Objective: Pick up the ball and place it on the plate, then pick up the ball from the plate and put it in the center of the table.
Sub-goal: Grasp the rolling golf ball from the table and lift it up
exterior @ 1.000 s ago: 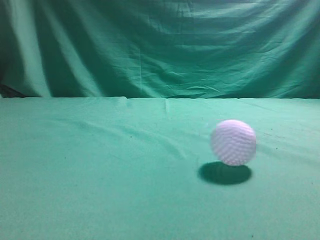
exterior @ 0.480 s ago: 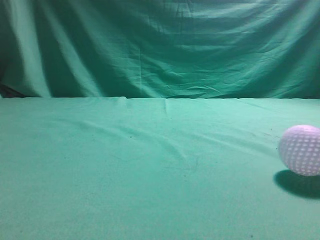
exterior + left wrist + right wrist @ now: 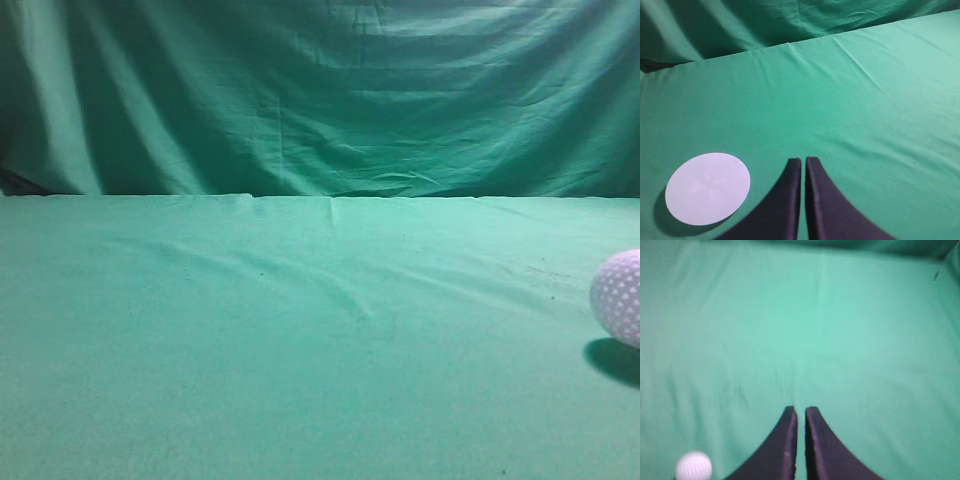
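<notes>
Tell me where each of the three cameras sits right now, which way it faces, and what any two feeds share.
Exterior view: raised above the table, looking forward and down over it toward the draped backdrop; the ball is cut by the right edge; no robot parts show.
Left wrist view: above the table, slanting down and forward; shows the left gripper, jaws nearly together, and the plate to its left.
Right wrist view: above the table, looking down; shows the right gripper, jaws nearly together, and the ball at lower left.
Shared: exterior and right wrist views both catch the ball.
</notes>
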You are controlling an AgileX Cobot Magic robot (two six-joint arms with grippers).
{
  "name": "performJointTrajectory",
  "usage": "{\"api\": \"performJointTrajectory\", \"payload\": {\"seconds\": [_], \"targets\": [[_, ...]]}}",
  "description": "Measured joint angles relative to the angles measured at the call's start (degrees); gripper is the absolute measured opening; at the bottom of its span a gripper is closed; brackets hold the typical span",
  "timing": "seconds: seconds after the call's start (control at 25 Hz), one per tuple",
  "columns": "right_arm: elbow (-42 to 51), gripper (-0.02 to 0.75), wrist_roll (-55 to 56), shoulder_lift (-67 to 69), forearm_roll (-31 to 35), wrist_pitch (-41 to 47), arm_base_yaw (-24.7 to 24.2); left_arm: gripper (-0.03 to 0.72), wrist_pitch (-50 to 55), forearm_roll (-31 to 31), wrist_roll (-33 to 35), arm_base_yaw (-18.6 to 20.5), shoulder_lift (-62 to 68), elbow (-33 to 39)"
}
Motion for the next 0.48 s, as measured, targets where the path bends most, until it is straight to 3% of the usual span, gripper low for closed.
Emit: {"api": "performJointTrajectory", "payload": {"seconds": [0.12, 0.48], "targets": [[-2.5, 0.049, -1.7, 5.4, 0.0, 4.4, 3.3, 0.0, 0.0, 0.0, 0.0, 0.0, 0.0, 0.0], [-3.5, 0.049, -1.4, 20.0, -0.5, 8.0, 22.2, 0.0, 0.0, 0.0, 0.0, 0.0, 0.0, 0.0]]}}
